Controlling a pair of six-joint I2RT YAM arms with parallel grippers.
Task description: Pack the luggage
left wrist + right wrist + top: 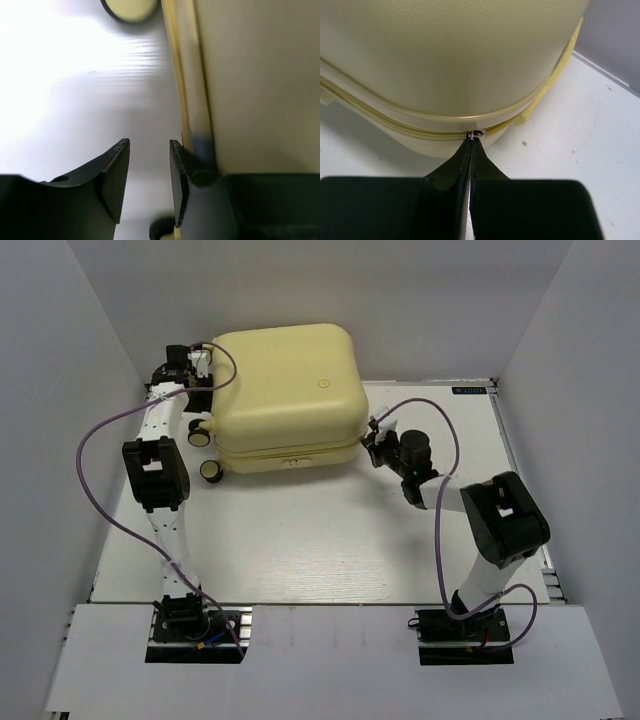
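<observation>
The pale yellow hard-shell suitcase (pixel 285 390) lies closed toward the white table's (pixel 300 550) far side. Your right gripper (pixel 471 145) is pinched on its small metal zipper pull (pixel 476 133), and the zip seam (pixel 395 127) runs off to the left. The left gripper (pixel 149 150) gapes empty beside the left end.

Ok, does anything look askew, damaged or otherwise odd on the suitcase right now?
Nothing stands out. The luggage lies closed and flat on the table, shell unmarked. The right gripper is pinched shut on the zipper pull; the left gripper sits open beside the shell, holding nothing.
</observation>
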